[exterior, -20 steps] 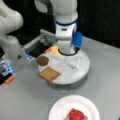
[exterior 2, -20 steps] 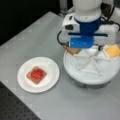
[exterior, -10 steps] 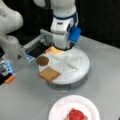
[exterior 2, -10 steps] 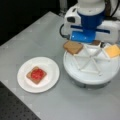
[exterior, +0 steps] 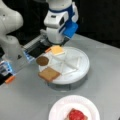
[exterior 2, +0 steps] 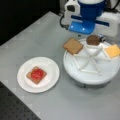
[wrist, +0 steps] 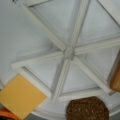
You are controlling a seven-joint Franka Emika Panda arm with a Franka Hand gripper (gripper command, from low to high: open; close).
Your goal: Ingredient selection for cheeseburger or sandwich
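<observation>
arm over the divided tray, two layers already on the plate

left to right in a front view: the white paper plate (exterior 2: 25, 82) holds the started sandwich (exterior 2: 36, 74), a toast square lying flat with a red disc on top, its corners set diamond-wise to the frame. it has no real long axis, being about as wide as it is deep.

just right of the plate stands the round divided tray (exterior 2: 75, 72), ribs radiating from a hub. on its far rim sit the second toast square (exterior 2: 73, 46), then the dark brown disc (exterior 2: 93, 40), then the yellow square (exterior 2: 112, 50) nearest the view's right. all three lie flat and hang partly over the rim. the toast is turned corner-on; the disc has no heading.

the arm's blue and white wrist hangs above the tray's far side, nearest the dark disc. the gripper itself is fully open, and the fingers do not hold anything. the wrist view looks straight down on the hub (wrist: 68, 53).

the step in hand appears to be choosing the next layer. picking any piece cleanly calls for the fingers to straddle its overhanging edge.
</observation>
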